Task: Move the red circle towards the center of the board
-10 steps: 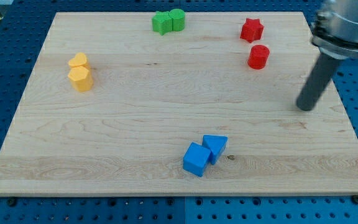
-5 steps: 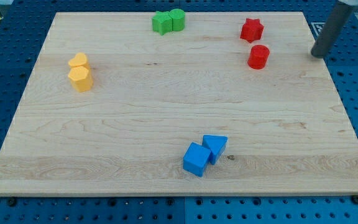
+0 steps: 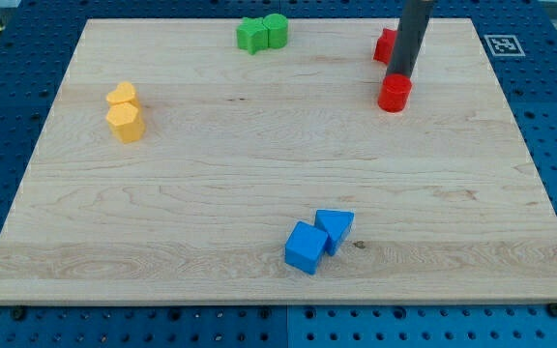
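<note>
The red circle (image 3: 394, 94) stands on the wooden board (image 3: 259, 164) at the view's upper right. My tip (image 3: 399, 74) rests right against the circle's top side, touching it. The rod rises toward the view's top and hides most of a red star (image 3: 385, 44) just above the circle.
Two green blocks (image 3: 262, 33) sit together at the top edge. A yellow heart (image 3: 121, 95) and a yellow hexagon (image 3: 126, 123) sit at the left. A blue cube (image 3: 306, 247) and a blue triangle (image 3: 336, 228) sit near the bottom middle. A marker tag (image 3: 504, 44) is at the upper right.
My tip swung from the board's right side up and leftward to the red circle's top side. The circle has shifted slightly down and left.
</note>
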